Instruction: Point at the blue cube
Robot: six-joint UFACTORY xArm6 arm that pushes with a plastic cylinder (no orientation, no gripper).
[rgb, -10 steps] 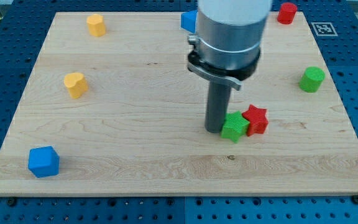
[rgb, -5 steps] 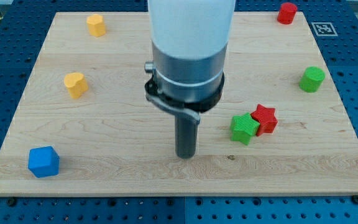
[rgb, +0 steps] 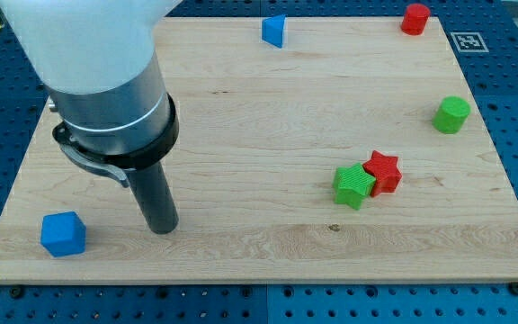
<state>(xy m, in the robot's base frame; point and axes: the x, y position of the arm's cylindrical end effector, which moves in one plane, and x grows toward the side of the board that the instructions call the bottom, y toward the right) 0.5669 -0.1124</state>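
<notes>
The blue cube (rgb: 63, 234) sits on the wooden board (rgb: 268, 252) near the view's bottom left corner. My tip (rgb: 162, 229) rests on the board to the right of the cube, roughly a hundred pixels away and at about the same height in the view. It does not touch the cube. The arm's wide body covers the board's upper left part.
A second blue block (rgb: 274, 30) lies at the view's top centre. A green star (rgb: 355, 185) touches a red star (rgb: 384, 172) at the right of centre. A green cylinder (rgb: 451, 114) and a red cylinder (rgb: 414, 18) stand at the right.
My tip has slid left from beside the green star to near the blue cube. The arm now hides the two yellow blocks. The green and red stars shifted slightly right early on.
</notes>
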